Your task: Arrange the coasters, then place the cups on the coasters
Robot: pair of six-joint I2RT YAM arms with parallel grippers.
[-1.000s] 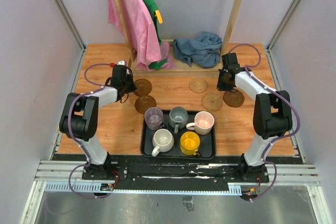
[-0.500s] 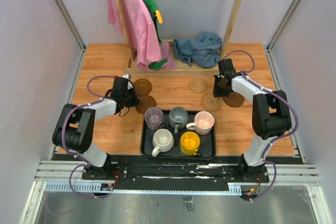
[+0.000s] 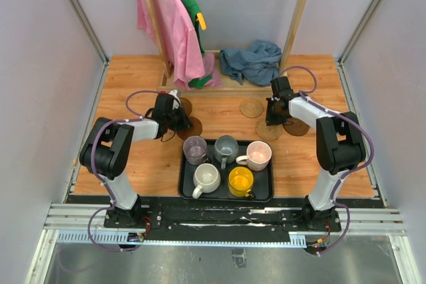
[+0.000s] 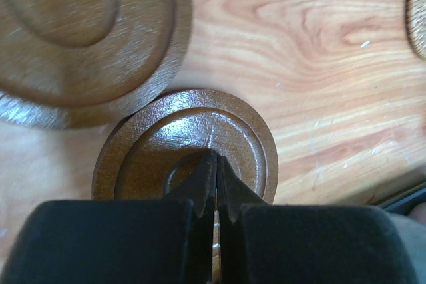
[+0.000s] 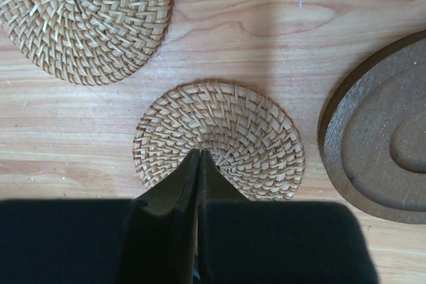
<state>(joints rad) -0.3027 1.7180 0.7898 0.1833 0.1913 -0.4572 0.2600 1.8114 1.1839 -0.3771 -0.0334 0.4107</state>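
Left pincer (image 4: 214,162) over brown coaster (image 4: 247,139).

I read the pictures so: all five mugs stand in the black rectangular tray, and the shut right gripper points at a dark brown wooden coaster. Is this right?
Not quite. The right wrist view shows the shut right gripper pointing at a round tan woven coaster; the dark brown wooden coaster lies beside it. All five mugs do stand in the black rectangular tray.
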